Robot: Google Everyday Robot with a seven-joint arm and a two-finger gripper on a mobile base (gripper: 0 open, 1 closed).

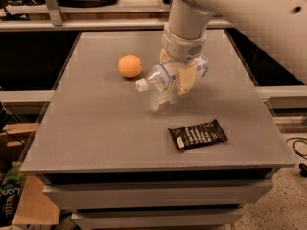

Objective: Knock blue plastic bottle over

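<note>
The blue plastic bottle (160, 76) is clear with a white cap and is held nearly level above the grey table (96, 123). Its cap points left towards the orange ball (130, 65). My gripper (183, 78) hangs from the white arm, closed around the bottle's bottom end and holding it up. That end of the bottle is partly hidden behind the gripper. The ball sits a short way left of the cap, apart from it.
A black snack packet (197, 134) lies flat near the table's front right. The table's edges drop off on all sides. Shelving and a rail run behind the table. A box and a green bag (9, 200) stand on the floor at the front left.
</note>
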